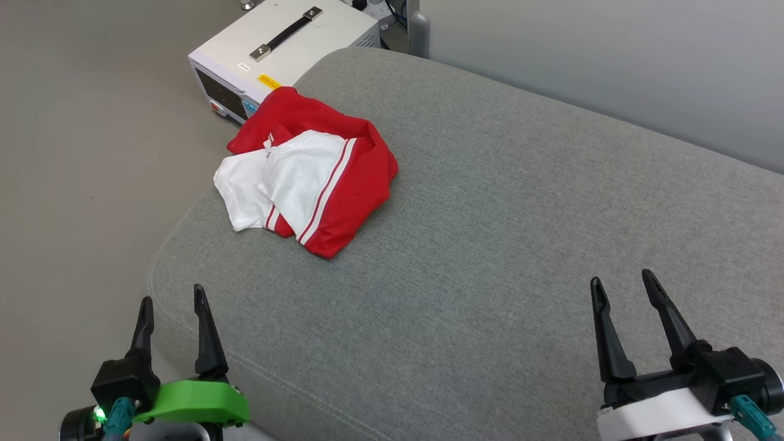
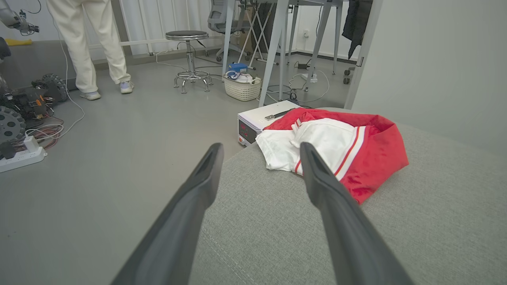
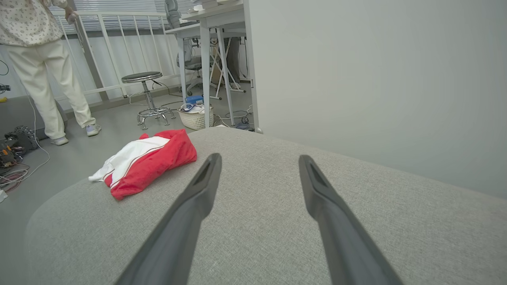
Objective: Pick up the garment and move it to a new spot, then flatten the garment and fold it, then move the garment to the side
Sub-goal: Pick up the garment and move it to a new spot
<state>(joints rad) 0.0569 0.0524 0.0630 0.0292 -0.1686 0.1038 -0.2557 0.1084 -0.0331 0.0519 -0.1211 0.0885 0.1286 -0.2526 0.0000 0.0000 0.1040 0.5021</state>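
Observation:
The garment (image 1: pixel 312 174), a red T-shirt with white sleeves and striped trim, lies crumpled near the far left corner of the grey cushion (image 1: pixel 490 245). It also lies ahead in the left wrist view as the garment (image 2: pixel 336 150) and off to the left in the right wrist view as the garment (image 3: pixel 146 160). My left gripper (image 1: pixel 173 294) stands open at the cushion's near left edge, well short of the shirt. At the near right my right gripper (image 1: pixel 621 278) is open too, far from the shirt. Nothing is between either pair of fingers.
A white box (image 1: pixel 282 49) with a black handle stands on the floor just beyond the shirt. A grey wall (image 1: pixel 612 61) backs the cushion. A person (image 2: pixel 93 43) stands on the floor farther off, near a stool (image 2: pixel 189 59), a basket (image 2: pixel 242 87) and cables.

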